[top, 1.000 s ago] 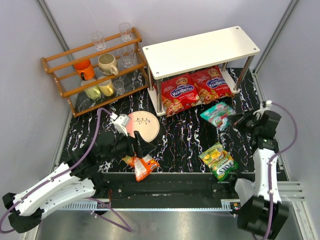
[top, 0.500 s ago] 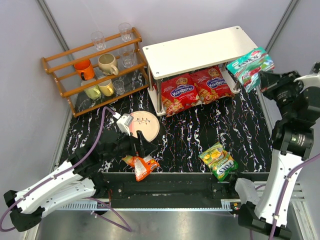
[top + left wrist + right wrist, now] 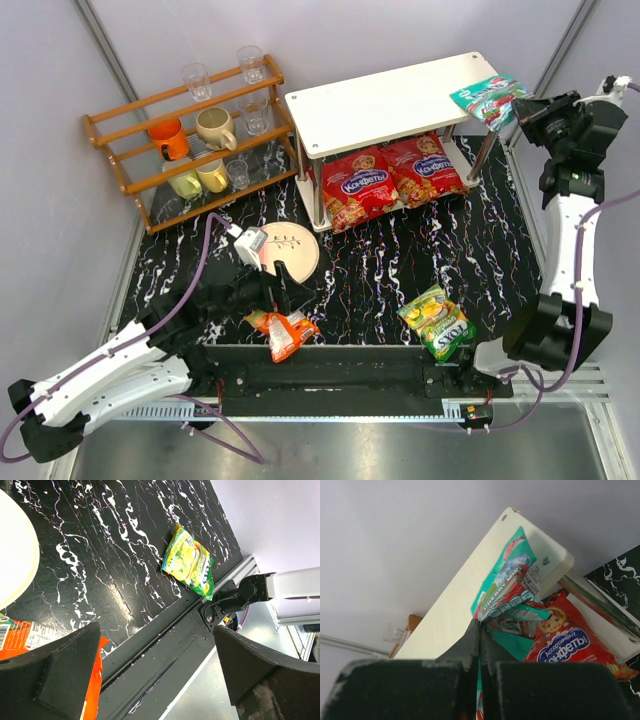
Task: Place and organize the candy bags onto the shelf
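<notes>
The right gripper (image 3: 517, 107), its dark jaws pinched tight, grips a glossy, crinkled teal candy bag (image 3: 489, 95) at the right-hand corner of the flat white shelf (image 3: 390, 105) top. Two plump red bags (image 3: 358, 186) lie on the lower tier. The left gripper (image 3: 284, 292) hovers with jaws spread wide and empty over a small orange bag (image 3: 284, 332) on the black marbled table (image 3: 380, 260). A yellow-green bag (image 3: 438, 322) lies near the front edge.
</notes>
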Robot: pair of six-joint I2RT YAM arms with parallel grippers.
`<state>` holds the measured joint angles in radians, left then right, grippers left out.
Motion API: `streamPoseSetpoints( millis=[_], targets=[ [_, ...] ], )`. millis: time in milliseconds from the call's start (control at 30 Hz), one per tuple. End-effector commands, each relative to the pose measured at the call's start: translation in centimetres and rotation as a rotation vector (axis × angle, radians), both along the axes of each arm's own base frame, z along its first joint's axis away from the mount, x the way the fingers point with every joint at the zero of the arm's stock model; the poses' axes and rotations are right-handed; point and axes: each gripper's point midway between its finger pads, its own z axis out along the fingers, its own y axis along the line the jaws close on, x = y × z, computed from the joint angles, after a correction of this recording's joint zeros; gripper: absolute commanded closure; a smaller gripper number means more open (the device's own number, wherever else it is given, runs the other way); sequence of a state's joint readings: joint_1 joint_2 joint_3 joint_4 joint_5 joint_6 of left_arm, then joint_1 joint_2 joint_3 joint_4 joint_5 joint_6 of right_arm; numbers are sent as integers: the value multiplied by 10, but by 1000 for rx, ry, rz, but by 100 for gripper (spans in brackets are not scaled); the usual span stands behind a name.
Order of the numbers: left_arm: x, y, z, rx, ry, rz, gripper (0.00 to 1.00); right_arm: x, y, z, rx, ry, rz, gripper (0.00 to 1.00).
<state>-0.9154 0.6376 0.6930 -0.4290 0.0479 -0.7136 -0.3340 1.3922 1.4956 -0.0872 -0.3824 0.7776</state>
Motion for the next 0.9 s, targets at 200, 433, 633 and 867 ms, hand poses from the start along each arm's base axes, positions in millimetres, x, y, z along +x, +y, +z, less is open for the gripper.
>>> streamPoseSetpoints(
  millis=[200,433,633,867],
  targets=[
    [7,-8,7,-21,-37,-8,1,46,40,73,-75,-227,60,100],
    [5,-1,7,-20,-42,12,1,81,54,44,-59,-163,23,100],
    [3,5,3,-16,-34,24,1,93,47,20,-46,-122,-43,100],
    [3,4,2,-15,-28,23,1,87,39,7,-35,-115,-98,100]
  ],
)
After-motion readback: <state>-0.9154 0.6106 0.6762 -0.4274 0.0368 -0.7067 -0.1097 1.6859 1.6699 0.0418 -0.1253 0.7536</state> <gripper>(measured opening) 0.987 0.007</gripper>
